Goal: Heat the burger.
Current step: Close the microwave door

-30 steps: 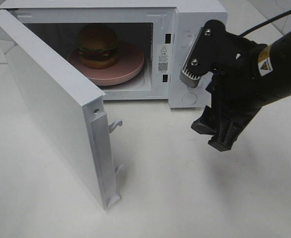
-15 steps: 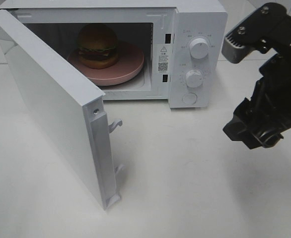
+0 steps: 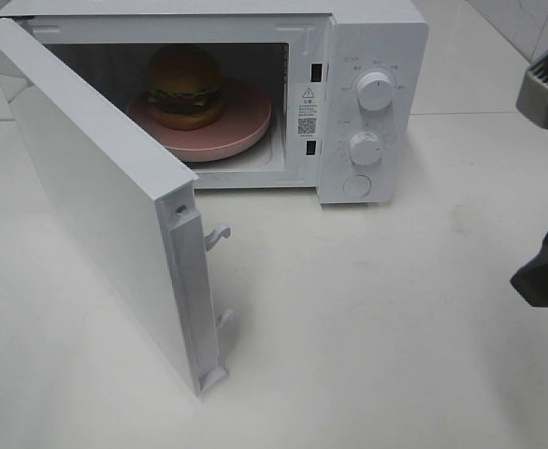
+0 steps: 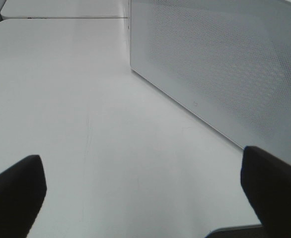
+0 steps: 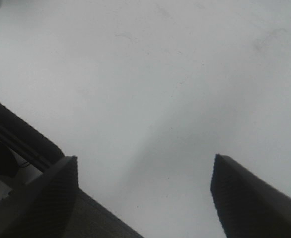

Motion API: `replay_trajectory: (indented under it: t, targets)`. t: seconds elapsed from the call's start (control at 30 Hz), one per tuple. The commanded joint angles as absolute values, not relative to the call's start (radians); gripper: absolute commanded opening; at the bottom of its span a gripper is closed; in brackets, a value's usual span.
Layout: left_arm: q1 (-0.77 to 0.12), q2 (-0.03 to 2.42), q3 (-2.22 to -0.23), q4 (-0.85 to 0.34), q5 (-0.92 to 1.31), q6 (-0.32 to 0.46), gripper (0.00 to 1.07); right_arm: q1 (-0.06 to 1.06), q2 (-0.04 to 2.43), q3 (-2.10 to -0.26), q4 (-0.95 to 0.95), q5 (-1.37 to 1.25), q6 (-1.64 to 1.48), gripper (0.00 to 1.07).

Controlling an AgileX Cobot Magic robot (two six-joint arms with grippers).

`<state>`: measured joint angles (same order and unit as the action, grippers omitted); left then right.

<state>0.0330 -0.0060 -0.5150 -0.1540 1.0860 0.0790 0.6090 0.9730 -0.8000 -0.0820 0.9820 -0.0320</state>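
Burger (image 3: pixel 184 86) sits on pink plate (image 3: pixel 246 126) inside the white microwave (image 3: pixel 377 37), toward the left-rear of the cavity, upright, bun on top. Plate lies flat on the cavity floor. Microwave door (image 3: pixel 87 206) is swung wide open to the left, latch hooks showing on its free edge. The control panel on the microwave's right side has two knobs (image 3: pixel 376 91), one above the other, with a round button (image 3: pixel 356 186) below them. Microwave stands on a white surface (image 3: pixel 349 327).

Left end effector (image 4: pixel 143 168): fingers wide apart, nothing between them, over bare surface, with the door's dotted outer face near ahead. Out of the exterior high view.

Right end effector (image 5: pixel 143 163): fingers apart, nothing held, bare surface below. In the exterior high view it is cut off at the far right edge, well apart from the microwave.
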Motion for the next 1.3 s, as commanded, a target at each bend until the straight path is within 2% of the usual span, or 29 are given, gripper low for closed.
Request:
replay_trajectory:
  t: [0.03,0.37,0.53,0.57,0.63,0.7,1.3]
  targets:
    - [0.031,-0.021,-0.516,-0.162,1.073,0.077,1.00,0.609,0.925,-0.796,-0.088,1.012,-0.011,0.72]
    - [0.031,-0.021,-0.516,-0.162,1.073,0.077,1.00,0.607,0.758,-0.709,-0.089,1.016,0.012,0.72]
    - [0.031,-0.021,-0.516,-0.162,1.073,0.077,1.00,0.552,0.681,-0.665,-0.086,1.019,0.027,0.72]
    - [0.031,-0.021,-0.516,-0.162,1.073,0.077,1.00,0.500,0.649,-0.645,-0.086,1.019,0.027,0.72]
    - [0.031,-0.021,-0.516,-0.162,1.073,0.077,1.00,0.475,0.635,-0.636,-0.086,1.019,0.027,0.72]
    - [0.031,-0.021,-0.516,-0.162,1.073,0.077,1.00,0.360,0.559,-0.607,-0.075,1.012,0.027,0.72]
    - [0.031,-0.021,-0.516,-0.162,1.073,0.077,1.00,0.045,0.167,-0.514,0.013,0.976,0.041,0.72]
